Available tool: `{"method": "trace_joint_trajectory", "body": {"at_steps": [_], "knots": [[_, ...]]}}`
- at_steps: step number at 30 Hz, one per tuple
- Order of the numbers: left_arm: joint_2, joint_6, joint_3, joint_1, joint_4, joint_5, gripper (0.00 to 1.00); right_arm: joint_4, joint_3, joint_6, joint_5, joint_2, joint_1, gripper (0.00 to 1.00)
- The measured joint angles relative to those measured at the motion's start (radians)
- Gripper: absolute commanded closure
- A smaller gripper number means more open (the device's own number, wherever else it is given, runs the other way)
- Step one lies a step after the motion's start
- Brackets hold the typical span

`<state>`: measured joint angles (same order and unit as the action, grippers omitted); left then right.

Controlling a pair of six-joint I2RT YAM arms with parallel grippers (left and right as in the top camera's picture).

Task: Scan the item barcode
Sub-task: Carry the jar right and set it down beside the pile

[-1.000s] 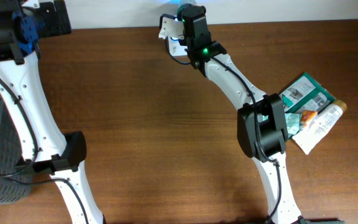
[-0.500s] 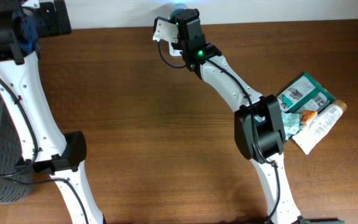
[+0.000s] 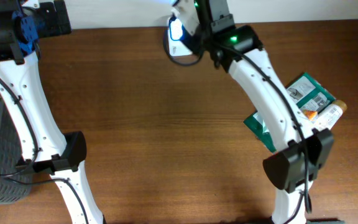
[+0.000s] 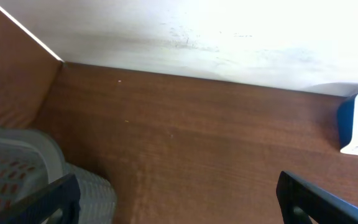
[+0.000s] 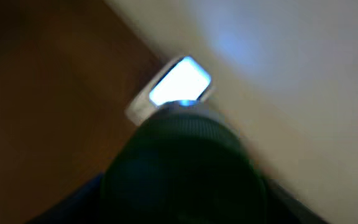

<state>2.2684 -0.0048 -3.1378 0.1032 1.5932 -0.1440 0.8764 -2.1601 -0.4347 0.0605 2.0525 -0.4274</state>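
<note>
Dark, rounded and blurred, the item (image 5: 185, 165) sits clamped in the right gripper (image 3: 194, 17), just before the glowing white boxy scanner (image 3: 178, 34). The left gripper (image 4: 179, 196) gapes wide over the wood-grain table (image 4: 185, 124).

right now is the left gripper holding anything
No, the left gripper has its fingers wide apart over the wooden table, with nothing between them.

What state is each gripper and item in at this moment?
left gripper: open, empty.
right gripper: closed on dark, rounded item, held near the scanner.
scanner: lit blue.
tube: lying on the table, untouched.
green packets: lying on the table, one partly under the right arm.
</note>
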Motion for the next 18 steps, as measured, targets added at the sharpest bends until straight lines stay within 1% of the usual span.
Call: {"method": "trace_joint_trajectory", "body": {"at_steps": [2,3,5,8,13,18], "knots": [[0.0,0.0,0.0,0.0,0.0,0.0,0.01,0.163,0.0,0.07,-0.053,0.003,0.0,0.48],[0.0,0.0,0.0,0.0,0.0,-0.002,0.01,0.262,0.003,0.099,-0.081,0.014,0.0,0.48],[0.0,0.0,0.0,0.0,0.0,-0.003,0.01,0.37,0.008,0.129,-0.107,0.034,0.0,0.49],[0.0,0.0,0.0,0.0,0.0,-0.003,0.01,0.486,0.034,0.158,-0.114,0.063,0.003,0.51],[0.0,0.0,0.0,0.0,0.0,-0.003,0.01,0.491,0.101,0.25,-0.076,0.079,0.046,0.51],[0.0,0.0,0.0,0.0,0.0,-0.003,0.01,0.446,0.166,0.446,0.015,0.087,0.204,0.52]]}}
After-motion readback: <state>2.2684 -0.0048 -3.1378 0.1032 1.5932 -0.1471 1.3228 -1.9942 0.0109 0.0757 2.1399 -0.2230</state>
